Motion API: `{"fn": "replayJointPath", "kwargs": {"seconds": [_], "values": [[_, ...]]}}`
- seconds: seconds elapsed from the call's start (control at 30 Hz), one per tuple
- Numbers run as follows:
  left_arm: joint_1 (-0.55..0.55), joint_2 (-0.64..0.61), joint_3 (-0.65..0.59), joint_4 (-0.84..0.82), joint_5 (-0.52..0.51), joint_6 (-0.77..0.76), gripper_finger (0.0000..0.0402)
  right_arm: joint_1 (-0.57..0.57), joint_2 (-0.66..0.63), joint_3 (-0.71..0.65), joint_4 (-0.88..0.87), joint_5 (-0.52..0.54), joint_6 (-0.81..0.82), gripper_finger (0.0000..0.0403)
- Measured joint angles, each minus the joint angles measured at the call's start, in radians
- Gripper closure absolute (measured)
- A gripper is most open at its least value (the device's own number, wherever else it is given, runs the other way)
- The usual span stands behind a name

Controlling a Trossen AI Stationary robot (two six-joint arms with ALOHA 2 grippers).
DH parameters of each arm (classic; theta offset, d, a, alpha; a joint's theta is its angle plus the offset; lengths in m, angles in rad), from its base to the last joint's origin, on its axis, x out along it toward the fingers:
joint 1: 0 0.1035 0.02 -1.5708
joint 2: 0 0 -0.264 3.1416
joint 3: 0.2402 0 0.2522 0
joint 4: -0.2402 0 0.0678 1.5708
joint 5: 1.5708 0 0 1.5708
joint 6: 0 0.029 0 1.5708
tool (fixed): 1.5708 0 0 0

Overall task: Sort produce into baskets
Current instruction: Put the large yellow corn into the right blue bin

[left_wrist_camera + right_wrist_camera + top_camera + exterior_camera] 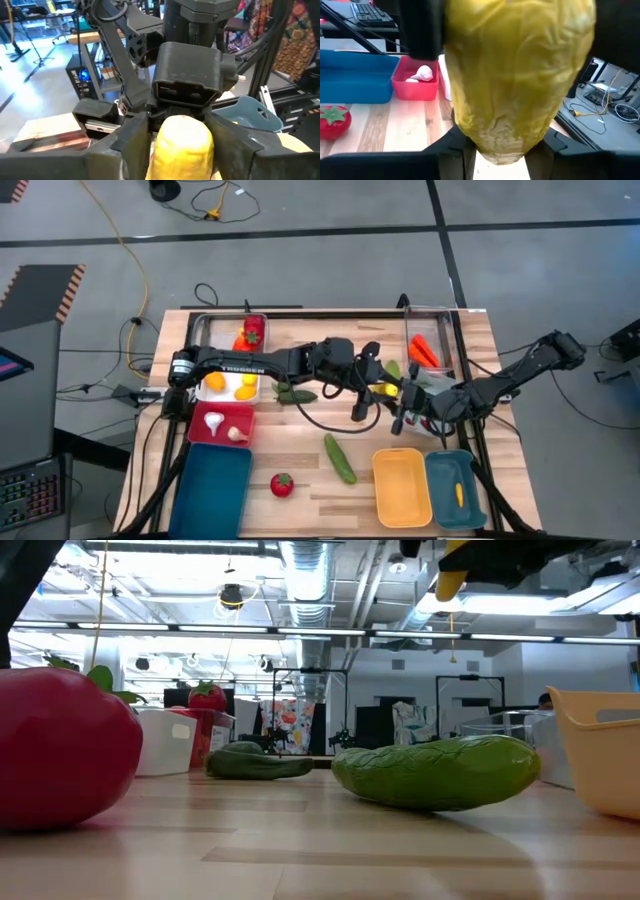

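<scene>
nearest the front edge lie three baskets, a dark teal [212, 490], an orange-yellow [402, 486] and a small teal [455, 488] holding one yellow piece, with one tomato [282, 485] and one cucumber [339, 457] on the bare table [310, 505] between them. mid-table, both grippers meet on one yellow squash [387, 390]: the left gripper [182, 145] clamps one end and the right gripper [500, 150] the other. farther back, one pink-red basket [222, 424] holds two garlic bulbs and one clear basket [430, 340] holds two carrots.

Overhead, table-level, two close wrist views
</scene>
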Motion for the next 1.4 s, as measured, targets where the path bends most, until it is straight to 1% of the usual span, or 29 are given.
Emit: {"fn": "replayJointPath", "kwargs": {"seconds": [0.1, 0.2, 0.27, 0.33, 0.47, 0.63, 0.67, 0.73, 0.83, 0.9, 0.97, 1.1, 1.2, 1.27, 1.4], "values": [[-0.001, 0.0, 0.003, -0.001, -0.016, 0.008, 0.0197, 0.001, 0.0, 0.0, -0.001, -0.002, 0.0, 0.0238], [0.003, -0.007, 0.041, -0.074, -0.025, 0.018, 0.0179, 0.013, -0.007, 0.0, -0.006, -0.001, 0.0, 0.0222], [0.012, -0.028, 0.086, -0.185, -0.023, 0.062, 0.0172, 0.029, -0.02, 0.0, -0.016, -0.001, 0.001, 0.0221], [0.024, -0.055, 0.14, -0.338, -0.023, 0.108, 0.0168, 0.054, -0.043, 0.001, -0.038, 0.0, 0.012, 0.0227], [0.046, -0.109, 0.207, -0.624, -0.031, 0.122, 0.0167, 0.108, -0.114, 0.001, -0.141, -0.016, 0.117, 0.0243], [0.049, -0.169, 0.209, -0.809, -0.03, 0.112, 0.0167, 0.178, -0.201, 0.001, -0.283, -0.022, 0.28, 0.0246], [0.048, -0.178, 0.21, -0.853, -0.028, 0.113, 0.0167, 0.192, -0.214, 0.001, -0.304, -0.041, 0.315, 0.0245], [0.048, -0.187, 0.21, -0.946, -0.026, 0.112, 0.0168, 0.218, -0.243, 0.001, -0.335, -0.104, 0.381, 0.0244], [0.049, -0.186, 0.196, -1.08, -0.025, 0.09, 0.017, 0.258, -0.276, 0.001, -0.351, -0.243, 0.477, 0.0245], [0.049, -0.186, 0.166, -1.126, -0.02, 0.068, 0.017, 0.285, -0.29, 0.001, -0.35, -0.322, 0.546, 0.0245], [0.049, -0.19, 0.123, -1.153, -0.021, 0.043, 0.017, 0.31, -0.294, 0.001, -0.35, -0.369, 0.609, 0.0245], [0.049, -0.23, -0.003, -1.141, -0.027, -0.007, 0.0171, 0.35, -0.295, 0.001, -0.398, -0.463, 0.747, 0.0245], [0.048, -0.291, -0.129, -1.09, -0.061, -0.064, 0.0171, 0.368, -0.295, 0.001, -0.483, -0.567, 0.924, 0.0245], [0.048, -0.333, -0.223, -1.024, -0.09, -0.114, 0.0171, 0.374, -0.295, 0.001, -0.546, -0.668, 1.088, 0.0245], [0.048, -0.422, -0.395, -0.871, -0.119, -0.184, 0.0171, 0.386, -0.287, 0.001, -0.647, -0.913, 1.43, 0.0245]]}}
